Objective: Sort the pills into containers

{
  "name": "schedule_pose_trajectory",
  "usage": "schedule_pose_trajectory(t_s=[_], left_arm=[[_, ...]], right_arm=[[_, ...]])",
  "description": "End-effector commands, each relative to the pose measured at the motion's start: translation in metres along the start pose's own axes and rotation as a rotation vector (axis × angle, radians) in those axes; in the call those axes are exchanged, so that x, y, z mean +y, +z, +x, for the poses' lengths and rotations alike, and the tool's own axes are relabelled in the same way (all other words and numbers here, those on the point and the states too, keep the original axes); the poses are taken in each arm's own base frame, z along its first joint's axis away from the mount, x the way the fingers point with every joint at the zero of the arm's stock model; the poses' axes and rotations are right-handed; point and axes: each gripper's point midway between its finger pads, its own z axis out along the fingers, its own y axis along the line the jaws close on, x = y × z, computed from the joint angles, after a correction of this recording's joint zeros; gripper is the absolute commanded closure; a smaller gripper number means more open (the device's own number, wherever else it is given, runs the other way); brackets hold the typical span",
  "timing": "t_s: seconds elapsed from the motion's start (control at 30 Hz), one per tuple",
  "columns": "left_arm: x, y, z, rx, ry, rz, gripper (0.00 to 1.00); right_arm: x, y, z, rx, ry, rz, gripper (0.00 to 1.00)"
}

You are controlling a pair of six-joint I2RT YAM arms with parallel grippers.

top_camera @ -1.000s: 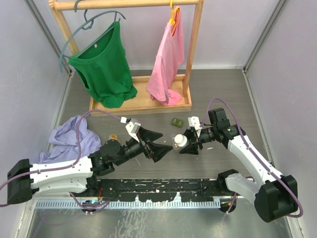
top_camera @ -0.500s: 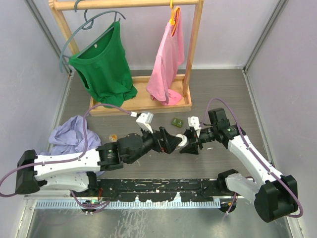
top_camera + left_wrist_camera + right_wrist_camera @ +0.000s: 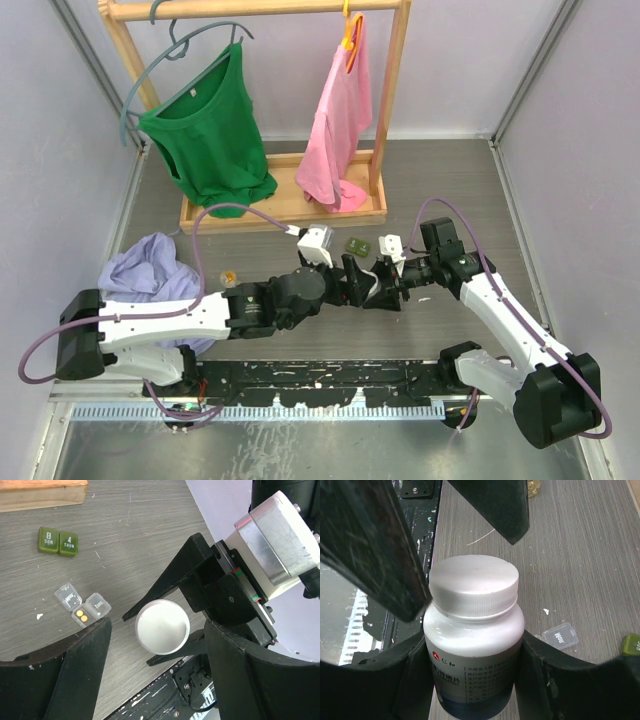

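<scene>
Grey wood-grain tabletop (image 3: 450,190). My right jaws clamp the pill bottle (image 3: 472,630) upright. My left jaws, spread wide, straddle its cap (image 3: 162,626), seemingly without touching. Clear box (image 3: 82,605) and green box (image 3: 58,541) lie just beyond, on the far side.

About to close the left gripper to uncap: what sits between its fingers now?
The white cap of the pill bottle sits inside the open left gripper; the left wrist view shows it.
</scene>
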Motion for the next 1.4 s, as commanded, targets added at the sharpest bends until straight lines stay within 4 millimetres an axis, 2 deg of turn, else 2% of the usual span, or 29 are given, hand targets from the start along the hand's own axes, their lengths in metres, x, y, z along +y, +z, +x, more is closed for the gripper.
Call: schedule_pose_trajectory(t_s=[0.0,0.13,0.5,0.77,0.87,0.9,0.97,1.07,1.1,1.2,1.27,1.37], left_arm=[[-0.013,0.006,-0.016,-0.047,-0.018,-0.006,0.26],[-0.014,0.008,-0.013,-0.035,-0.015,-0.009,0.31],[-0.018,0.008,-0.006,-0.005,0.003,0.019,0.62],[-0.033,0.004,0.007,0.015,0.034,0.216,0.82],[-0.037,0.0,0.016,0.02,0.108,0.392,0.86],[-0.043,-0.009,0.009,-0.008,0.136,0.487,0.87],[-0.044,-0.02,0.009,-0.057,0.21,0.65,0.9],[-0.04,-0.028,0.009,-0.083,0.291,0.798,0.92],[-0.036,-0.023,0.024,-0.03,0.338,0.826,0.92],[-0.035,-0.015,0.039,0.023,0.446,0.865,0.92],[-0.032,-0.01,0.043,0.015,0.478,0.863,0.92],[-0.026,-0.007,0.038,-0.041,0.48,0.837,0.89]], right_arm=[[-0.007,-0.004,-0.022,-0.034,-0.077,0.017,0.85],[-0.007,-0.004,-0.022,-0.034,-0.076,0.018,0.85],[-0.007,-0.004,-0.023,-0.035,-0.077,0.017,0.85],[-0.005,-0.004,-0.024,-0.043,-0.072,0.009,0.85],[-0.003,-0.003,-0.025,-0.051,-0.072,-0.001,0.85],[-0.003,-0.003,-0.026,-0.054,-0.071,-0.003,0.85],[-0.001,-0.003,-0.027,-0.059,-0.072,-0.01,0.85],[-0.001,-0.003,-0.027,-0.063,-0.074,-0.014,0.85],[0.0,-0.003,-0.027,-0.062,-0.073,-0.015,0.85],[0.0,-0.003,-0.027,-0.061,-0.073,-0.015,0.85],[-0.001,-0.003,-0.027,-0.061,-0.075,-0.012,0.85],[-0.001,-0.003,-0.027,-0.06,-0.075,-0.012,0.85]])
